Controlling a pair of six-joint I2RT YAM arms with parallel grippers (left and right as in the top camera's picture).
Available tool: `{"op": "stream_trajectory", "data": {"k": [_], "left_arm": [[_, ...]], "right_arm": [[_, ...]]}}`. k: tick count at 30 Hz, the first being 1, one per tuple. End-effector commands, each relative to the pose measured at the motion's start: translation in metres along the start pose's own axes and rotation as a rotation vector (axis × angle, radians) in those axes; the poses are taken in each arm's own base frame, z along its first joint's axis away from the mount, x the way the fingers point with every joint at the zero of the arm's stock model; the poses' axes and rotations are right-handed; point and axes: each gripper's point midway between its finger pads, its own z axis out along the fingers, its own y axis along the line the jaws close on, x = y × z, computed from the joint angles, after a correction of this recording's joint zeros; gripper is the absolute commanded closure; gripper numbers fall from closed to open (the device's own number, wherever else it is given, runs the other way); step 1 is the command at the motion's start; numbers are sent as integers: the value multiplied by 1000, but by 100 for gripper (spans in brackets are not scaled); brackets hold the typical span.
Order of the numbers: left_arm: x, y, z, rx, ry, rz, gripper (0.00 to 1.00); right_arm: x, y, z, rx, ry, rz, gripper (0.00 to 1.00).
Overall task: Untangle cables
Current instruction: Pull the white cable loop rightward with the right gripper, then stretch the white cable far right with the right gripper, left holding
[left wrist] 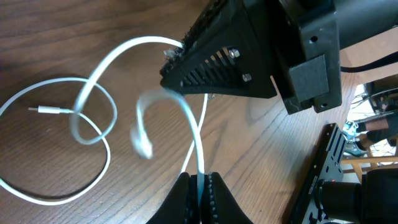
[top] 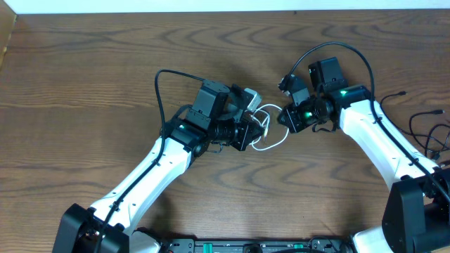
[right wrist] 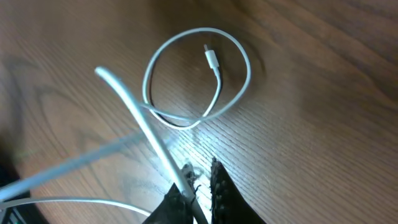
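Left gripper (left wrist: 199, 184) and right gripper (right wrist: 200, 180), both clamped, nearly meet.

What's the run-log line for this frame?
stage: untangling | left hand: shut on white cable | right hand: shut on white cable | cable: lifted between hands, looped plug end on table

At the middle of the worktop (top: 77, 63) the left fingers (left wrist: 217, 200) and right fingers (right wrist: 222, 190) face each other closely. The narrow gap between them is crossed by the white cable (top: 273, 143), which is pinched in both and arches above the wood, its loose loop lying on the far side of the gap. The wood beyond them and to the left lies open, while black wires (top: 425, 130) occupy the right edge.
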Motion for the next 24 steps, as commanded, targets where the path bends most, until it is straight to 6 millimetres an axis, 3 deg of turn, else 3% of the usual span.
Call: {"op": "stream_trajectory", "data": {"k": [1,4,12,19,24], "left_arm": [[-6,-4,-6,12,-21,12,92],[-11,-5,-14,8,-47,17,93],[-30,-17,-55,-19,-159,58,93],[-11,18,-84,-205,-137,-52,93],[-2,34,-94,-248,-119,-117,92]], "right_arm": [[4,-12,0,75,29,-5,93],[13,-28,-2,168,67,21,99],[22,-74,-18,462,70,219,99],[27,-109,-40,685,20,377,99],[29,-124,-51,725,-4,430,99]]}}
